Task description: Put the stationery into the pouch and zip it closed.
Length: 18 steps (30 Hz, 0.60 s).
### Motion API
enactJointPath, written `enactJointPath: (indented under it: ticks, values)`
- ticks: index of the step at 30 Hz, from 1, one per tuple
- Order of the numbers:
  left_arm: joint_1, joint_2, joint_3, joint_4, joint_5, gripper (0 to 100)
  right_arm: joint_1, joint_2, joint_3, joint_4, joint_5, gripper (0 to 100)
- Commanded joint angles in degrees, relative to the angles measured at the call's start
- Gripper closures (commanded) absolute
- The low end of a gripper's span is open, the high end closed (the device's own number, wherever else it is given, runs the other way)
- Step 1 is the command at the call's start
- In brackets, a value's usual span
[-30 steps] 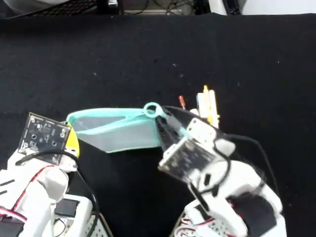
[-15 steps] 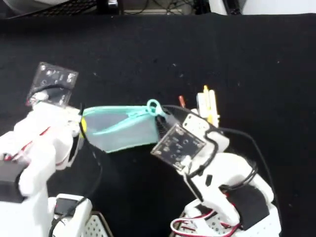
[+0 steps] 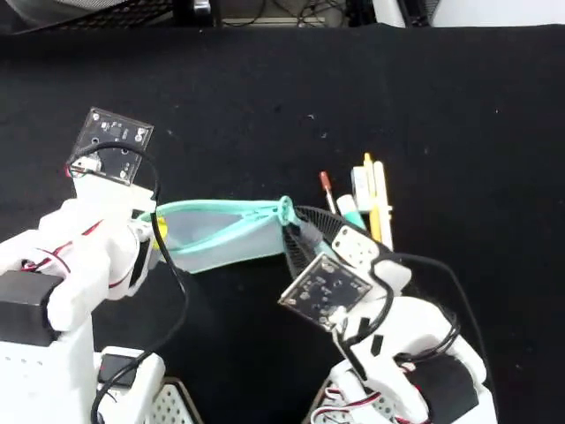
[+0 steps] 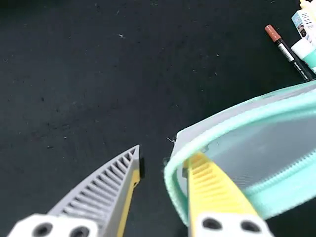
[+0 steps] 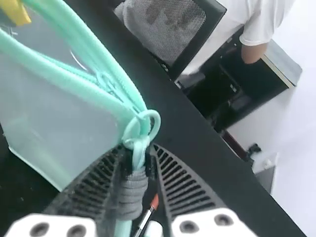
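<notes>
Pouch (image 3: 221,237) — pull-loop (image 5: 148,124) in right hand (image 5: 138,151)

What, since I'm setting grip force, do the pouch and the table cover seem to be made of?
Pouch: probably soft plastic, frosted and translucent, since the dark table shows faintly through it. Its mint edging looks like woven or moulded tape; which of the two is unclear. Table cover: seemingly matte black cloth or felt, with no glare and pale lint specks on it.
</notes>
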Motion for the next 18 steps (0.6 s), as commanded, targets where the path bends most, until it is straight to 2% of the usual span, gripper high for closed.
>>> enactJointPath:
  ticks: [1,2,9,18]
  values:
    - [-0.6,0.5,0.1,0.1,0.2,98,2.4,0.0,-0.3,-0.5,0.2,98.6]
    - [-0.6,0.5,0.5,0.1,0.2,96,3.6,0.0,-0.7,-0.7,0.2,98.6]
    - [-0.7,-0.1,1.2,0.1,1.7,97,11.8,0.0,-3.3,-4.4,0.1,98.6]
    - [-0.2,-0.2,-1.4,0.1,1.4,97,12.2,0.0,-3.5,-4.2,0.1,98.6]
